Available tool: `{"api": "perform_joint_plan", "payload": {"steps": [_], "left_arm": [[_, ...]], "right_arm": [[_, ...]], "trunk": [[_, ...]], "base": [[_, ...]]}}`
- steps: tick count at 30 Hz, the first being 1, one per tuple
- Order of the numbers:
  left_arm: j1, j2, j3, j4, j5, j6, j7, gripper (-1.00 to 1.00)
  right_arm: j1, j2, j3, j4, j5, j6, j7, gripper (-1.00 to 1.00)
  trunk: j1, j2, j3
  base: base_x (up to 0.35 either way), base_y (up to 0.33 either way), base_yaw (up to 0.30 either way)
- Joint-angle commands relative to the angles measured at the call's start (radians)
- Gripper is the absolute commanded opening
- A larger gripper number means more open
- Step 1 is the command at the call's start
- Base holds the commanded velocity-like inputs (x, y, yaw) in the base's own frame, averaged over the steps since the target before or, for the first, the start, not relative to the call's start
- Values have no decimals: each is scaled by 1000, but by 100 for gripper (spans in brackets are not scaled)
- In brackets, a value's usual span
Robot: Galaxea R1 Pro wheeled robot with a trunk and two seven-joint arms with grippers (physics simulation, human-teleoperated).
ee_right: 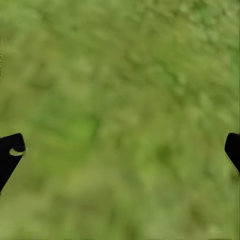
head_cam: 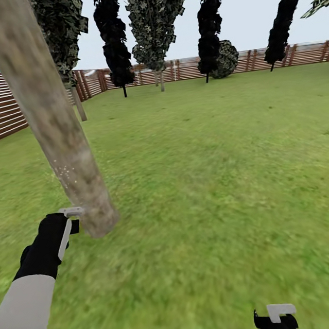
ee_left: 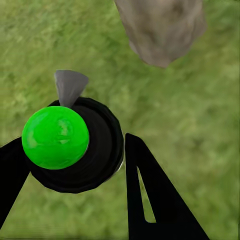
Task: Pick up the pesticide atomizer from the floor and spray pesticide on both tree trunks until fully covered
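Observation:
A thick, pale grey-brown mottled tree trunk (head_cam: 48,112) leans up through the left of the head view, with a few white specks on its bark low down. My left gripper (head_cam: 68,221) is beside the trunk's base, shut on the pesticide atomizer (head_cam: 72,212), whose grey nozzle points towards the trunk. The left wrist view shows the atomizer (ee_left: 55,137) from above: a green cap, a dark round body and a grey nozzle aimed towards the trunk (ee_left: 162,27), held by my left gripper (ee_left: 75,150). My right gripper (head_cam: 276,321) hangs low over grass, open (ee_right: 122,150) and holding nothing.
Green lawn (head_cam: 213,179) stretches ahead to a brown slatted fence (head_cam: 183,69) across the back and along the left. Dark thin-trunked trees (head_cam: 114,41) and mottled-leaf trees (head_cam: 156,20) line the fence, with a round bush (head_cam: 226,59) beside them.

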Motion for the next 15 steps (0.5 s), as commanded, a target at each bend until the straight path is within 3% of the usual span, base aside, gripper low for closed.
{"api": "perform_joint_plan", "payload": {"steps": [1, 11, 15], "left_arm": [[0, -1, -1, 0, -2, 0, 1, -100], [1, -10, -8, 1, -3, -1, 2, -100], [12, -1, -3, 2, -4, 0, 1, -100]], "right_arm": [[0, 0, 0, 0, 0, 0, 0, 100], [0, -2, -1, 0, 0, 0, 0, 100], [0, -2, -1, 0, 0, 0, 0, 100]], "trunk": [[0, 0, 0], [0, 0, 0], [0, 0, 0]], "base": [[218, -199, 236], [273, -170, 18], [278, -168, 0]]}}
